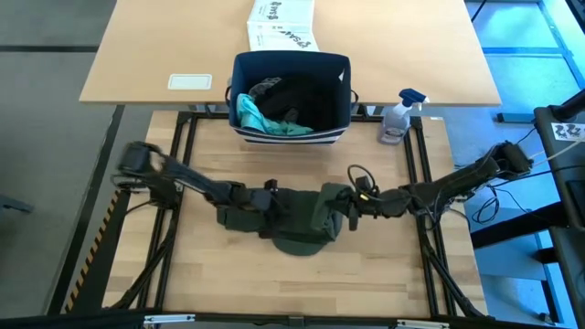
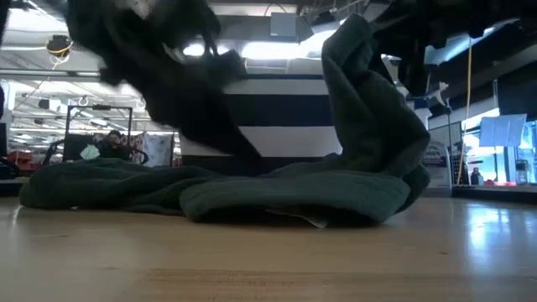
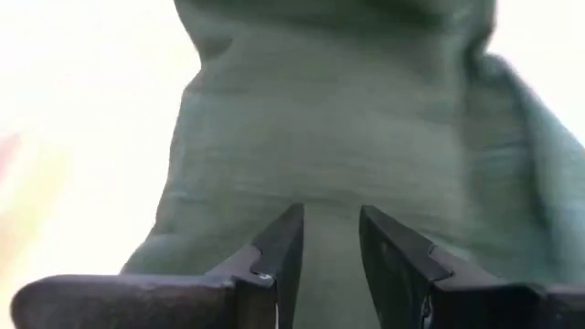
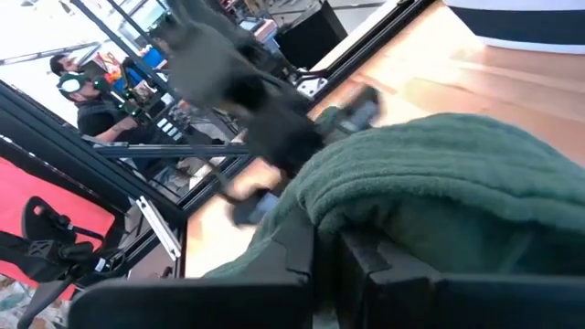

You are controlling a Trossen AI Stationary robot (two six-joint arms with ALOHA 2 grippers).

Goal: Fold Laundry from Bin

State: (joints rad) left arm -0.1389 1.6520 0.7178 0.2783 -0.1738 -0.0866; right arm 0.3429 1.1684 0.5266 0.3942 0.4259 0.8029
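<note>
Right end effector (image 1: 350,208) clamped on olive-green piece (image 1: 302,217), lifting its edge mid-desk (image 1: 274,283). Left end effector (image 1: 267,205) at the garment's other side, fingers slightly apart, grip unclear. Bin (image 1: 291,99) behind, teal piece (image 1: 260,119) inside.

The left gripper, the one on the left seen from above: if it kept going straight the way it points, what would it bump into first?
Most likely the olive-green garment. It fills the view just beyond the left gripper, whose fingers stand slightly apart; how near is hard to judge.
</note>
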